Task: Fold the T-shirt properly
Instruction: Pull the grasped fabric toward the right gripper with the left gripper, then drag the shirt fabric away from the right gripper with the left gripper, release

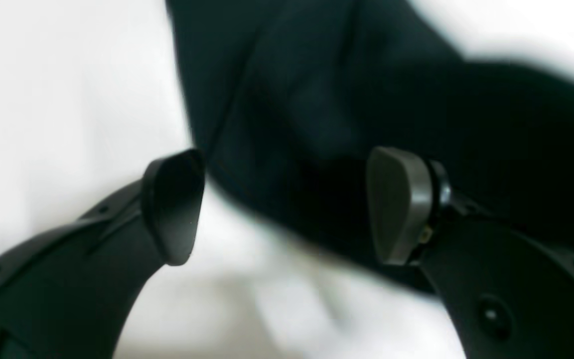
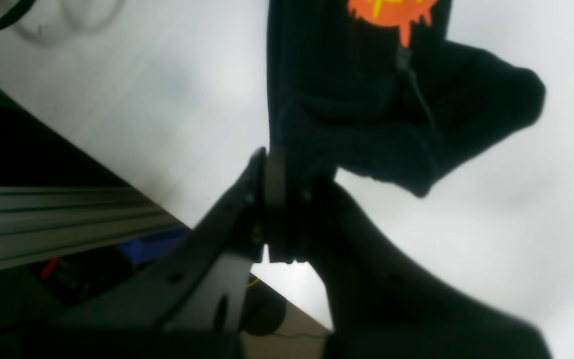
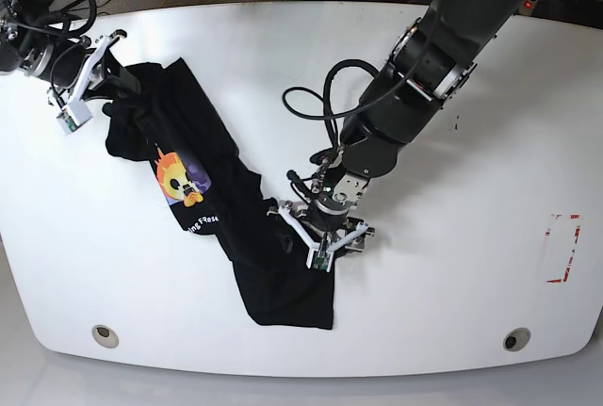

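Right pincer [image 2: 287,199] clamped on bunched T-shirt [image 3: 203,199] edge near far table [image 3: 452,312] corner, likely to stretch it flat. Left pincer [image 1: 287,204] spread apart, straddling hem, seemingly poised to grab. Shirt crumpled diagonally across table.

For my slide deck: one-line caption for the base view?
Right claw grips the black T-shirt while the open left claw hovers at its lower edge.

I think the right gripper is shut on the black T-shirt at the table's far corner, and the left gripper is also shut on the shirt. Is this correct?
Not fully. The right gripper is shut on the T-shirt, but the left gripper is open: the left wrist view shows its fingers wide apart, with the cloth lying between them, not pinched.
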Tool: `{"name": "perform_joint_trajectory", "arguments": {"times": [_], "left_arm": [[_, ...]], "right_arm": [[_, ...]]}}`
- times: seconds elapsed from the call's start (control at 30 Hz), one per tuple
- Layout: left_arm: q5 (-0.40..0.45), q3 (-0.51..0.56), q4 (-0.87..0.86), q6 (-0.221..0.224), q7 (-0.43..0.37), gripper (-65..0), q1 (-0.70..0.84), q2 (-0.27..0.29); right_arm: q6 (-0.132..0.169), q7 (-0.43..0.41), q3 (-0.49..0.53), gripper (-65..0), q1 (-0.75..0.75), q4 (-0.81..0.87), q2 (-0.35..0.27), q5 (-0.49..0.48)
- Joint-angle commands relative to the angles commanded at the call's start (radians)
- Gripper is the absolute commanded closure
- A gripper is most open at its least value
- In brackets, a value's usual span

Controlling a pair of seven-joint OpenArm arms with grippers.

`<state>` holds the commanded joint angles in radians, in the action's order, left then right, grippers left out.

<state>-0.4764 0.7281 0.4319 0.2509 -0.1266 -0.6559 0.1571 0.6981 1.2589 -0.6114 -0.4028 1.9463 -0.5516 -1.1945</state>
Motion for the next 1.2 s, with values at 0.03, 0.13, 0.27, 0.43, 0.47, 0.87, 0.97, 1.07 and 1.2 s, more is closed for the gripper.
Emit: {"name": "perform_joint_trajectory", "arguments": {"times": [0.03, 0.13, 0.27, 0.43, 0.47, 0.87, 0.97, 1.07, 1.2], "left_arm": [[0.000, 0.002, -0.011, -0.002, 0.000, -46.9, 0.000, 0.000], [0.003, 0.003, -0.026, -0.006, 0.000, -48.7, 0.009, 0.000], [0.003, 0.002, -0.028, -0.130, 0.003, -40.8, 0.021, 0.000], [0.003, 0.000, -0.029, -0.210, 0.005, -13.7, 0.023, 0.000], [0.003, 0.000, -0.029, -0.219, 0.005, -8.7, 0.031, 0.000], [0.000, -0.003, 0.207, -0.302, 0.034, 0.0, 0.140, -0.060], [0.000, -0.006, 0.367, -0.301, 0.120, 0.0, 0.184, -0.130], [0.000, -0.037, 0.520, -0.301, 0.150, 0.0, 0.264, -0.213], [0.003, -0.129, 0.727, -0.272, 0.221, 0.0, 0.394, -0.331]], "right_arm": [[0.000, 0.000, 0.000, 0.0, -0.002, 0.000, 0.002, 0.000], [0.000, 0.000, 0.000, 0.0, 0.003, 0.000, 0.018, 0.000], [0.000, 0.000, 0.000, 0.0, 0.011, 0.000, 0.035, 0.000], [0.000, 0.000, 0.002, 0.0, 0.026, 0.000, 0.037, 0.000], [0.000, 0.000, 0.002, 0.0, 0.029, 0.000, 0.037, 0.000], [0.000, 0.000, 0.000, 0.0, 0.040, -0.002, 0.037, 0.002], [0.000, 0.000, 0.000, 0.0, 0.040, -0.002, 0.037, 0.002], [0.000, -0.002, 0.000, 0.0, 0.041, -0.003, 0.037, 0.002], [0.000, -0.003, 0.000, 0.0, 0.043, -0.003, 0.037, 0.003]]}}
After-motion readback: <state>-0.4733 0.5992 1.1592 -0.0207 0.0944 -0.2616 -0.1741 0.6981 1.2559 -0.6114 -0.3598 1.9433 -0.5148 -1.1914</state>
